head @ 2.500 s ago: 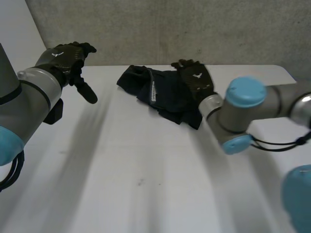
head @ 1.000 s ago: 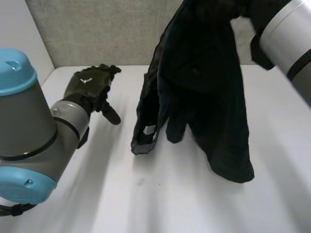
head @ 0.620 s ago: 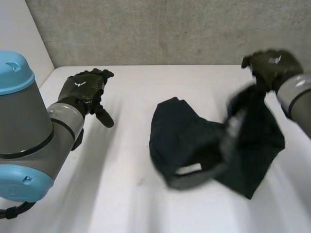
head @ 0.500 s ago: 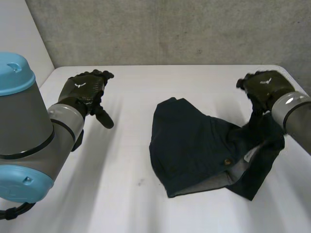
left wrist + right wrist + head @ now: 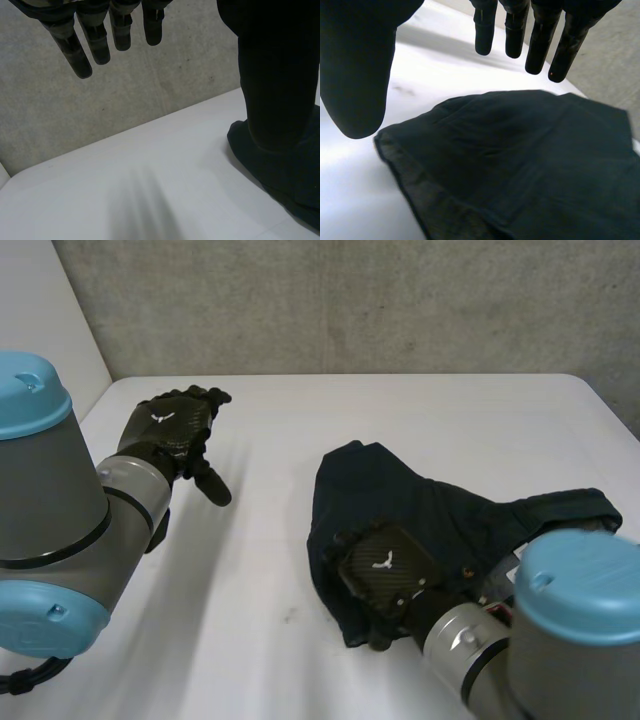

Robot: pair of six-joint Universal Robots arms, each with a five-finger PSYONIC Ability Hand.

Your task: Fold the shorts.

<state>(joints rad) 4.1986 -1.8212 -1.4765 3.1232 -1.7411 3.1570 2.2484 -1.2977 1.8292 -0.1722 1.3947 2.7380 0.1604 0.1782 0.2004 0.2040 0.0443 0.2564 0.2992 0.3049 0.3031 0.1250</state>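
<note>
Shorts (image 5: 430, 510), dark and rumpled, lie in a heap just right of the desk's (image 5: 250, 640) middle. Their long axis runs across the desk from its centre toward the robot's right side, and we cannot tell which end is the waistband. The right hand (image 5: 385, 575) hovers over the heap's near-left edge, fingers (image 5: 540, 45) straight and spread, thumb wide, holding nothing. We judge it is placed there to take that edge and draw the shorts flat. The left hand (image 5: 170, 430) hangs above bare desk well left of the cloth, fingers (image 5: 95, 40) straight and empty, likely kept clear until an edge is laid out to grasp.
</note>
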